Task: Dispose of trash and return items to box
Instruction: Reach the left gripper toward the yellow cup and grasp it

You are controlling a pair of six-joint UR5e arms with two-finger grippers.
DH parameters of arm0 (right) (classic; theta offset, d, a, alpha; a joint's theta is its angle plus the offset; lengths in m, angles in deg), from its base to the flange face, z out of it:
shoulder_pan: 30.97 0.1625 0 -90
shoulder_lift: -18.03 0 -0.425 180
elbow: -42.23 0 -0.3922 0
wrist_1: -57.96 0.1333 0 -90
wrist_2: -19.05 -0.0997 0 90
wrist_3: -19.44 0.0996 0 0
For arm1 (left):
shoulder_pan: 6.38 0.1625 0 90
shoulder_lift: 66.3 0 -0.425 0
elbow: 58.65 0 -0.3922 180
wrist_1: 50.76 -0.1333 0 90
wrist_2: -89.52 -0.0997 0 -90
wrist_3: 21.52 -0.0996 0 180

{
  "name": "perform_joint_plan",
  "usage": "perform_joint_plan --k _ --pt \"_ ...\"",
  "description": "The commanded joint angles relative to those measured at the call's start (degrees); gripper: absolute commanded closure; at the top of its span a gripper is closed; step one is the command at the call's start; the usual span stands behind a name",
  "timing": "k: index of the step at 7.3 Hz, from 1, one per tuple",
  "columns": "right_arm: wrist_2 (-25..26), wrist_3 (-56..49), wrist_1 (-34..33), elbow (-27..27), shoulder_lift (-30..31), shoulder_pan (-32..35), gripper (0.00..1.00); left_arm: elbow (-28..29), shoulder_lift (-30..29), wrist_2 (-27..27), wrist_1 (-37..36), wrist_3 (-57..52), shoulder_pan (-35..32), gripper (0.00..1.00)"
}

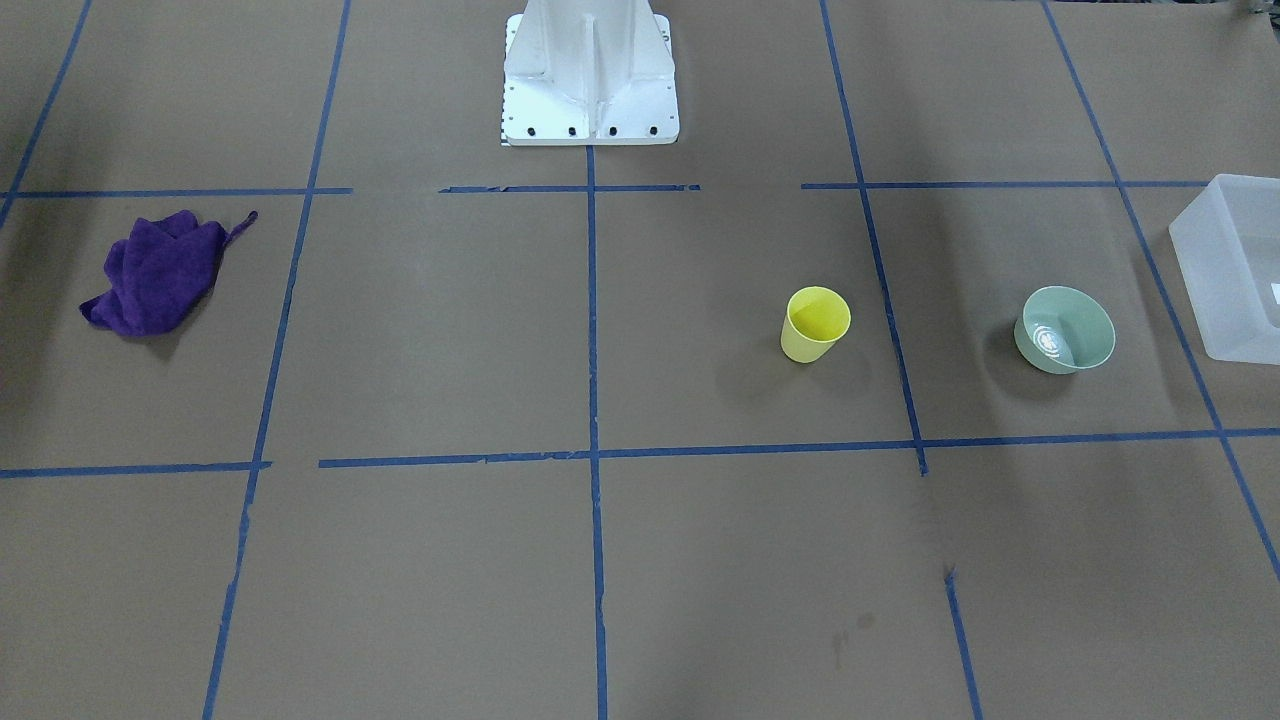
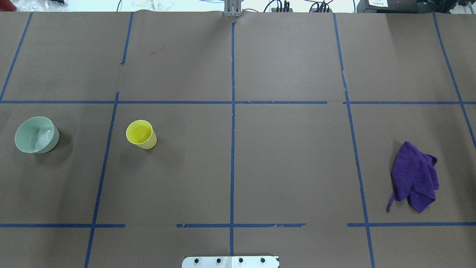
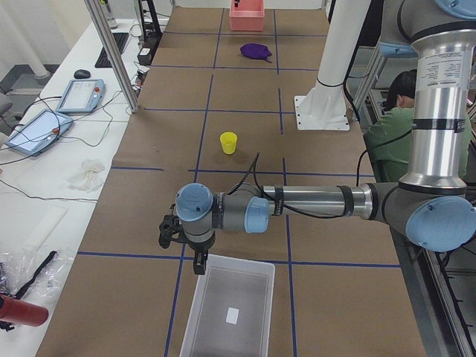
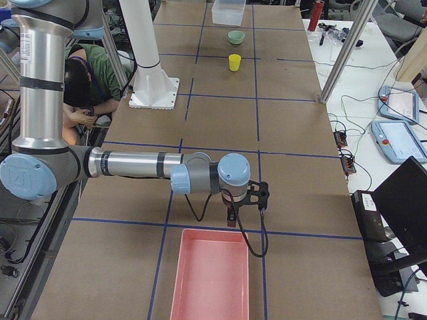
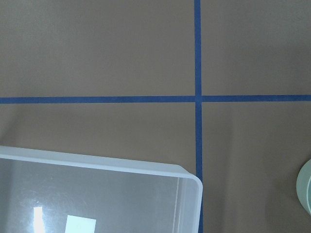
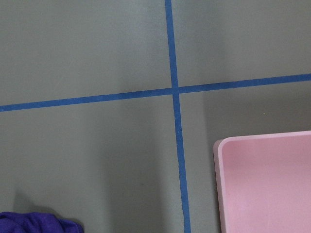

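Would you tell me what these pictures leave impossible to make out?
Frosted white plastic bin: cut by the front view's right edge.
Crumpled purple cloth: cut by the right wrist view's bottom edge.

The left arm (image 3: pixel 312 201) has its upper part upright and its forearm stretched level over the table, and the left gripper (image 3: pixel 171 232) hangs low at the bent wrist. The right arm (image 4: pixel 133 163) stands in a like pose, with the right gripper (image 4: pixel 257 195) low. It is not possible to tell how the jaws of either gripper stand.
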Motion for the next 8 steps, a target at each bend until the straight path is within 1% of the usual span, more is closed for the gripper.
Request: perform_joint_plan --k 1,2,3,4,5,6,7,8 --pt "-0.1 0.0 -0.1 0.1 -0.1 0.5 0.0 -1.5 -0.1 0.0 0.1 0.1 0.0 0.0" --pt "-0.1 0.0 -0.1 0.2 -0.2 0.5 0.0 -4.4 -0.3 1.0 -0.1 0.2 0.1 0.0" --pt "-0.5 0.9 -0.1 0.7 -0.4 0.5 0.0 -7.9 -0.7 3.8 0.4 1.3 0.3 0.0" --pt "-0.4 1.0 -0.1 1.4 -0.8 0.5 0.0 -12.6 -0.7 3.4 3.8 5.9 4.5 0.0" --pt "0.1 1.0 0.2 1.4 -1.6 0.5 0.0 -18.0 -1.0 3.3 6.0 18.9 10.7 0.0" --pt "-0.4 1.0 0.2 1.4 -2.7 0.5 0.0 -22.4 -1.0 1.3 9.8 30.6 15.9 0.0" --pt "-0.6 1.1 -0.1 1.4 -2.7 0.5 0.0 -25.4 -1.0 -0.6 13.3 42.3 22.3 0.0" --pt "0.1 1.1 0.0 1.4 -2.7 0.3 0.0 -28.2 -1.2 -7.1 15.6 51.5 29.4 0.0"
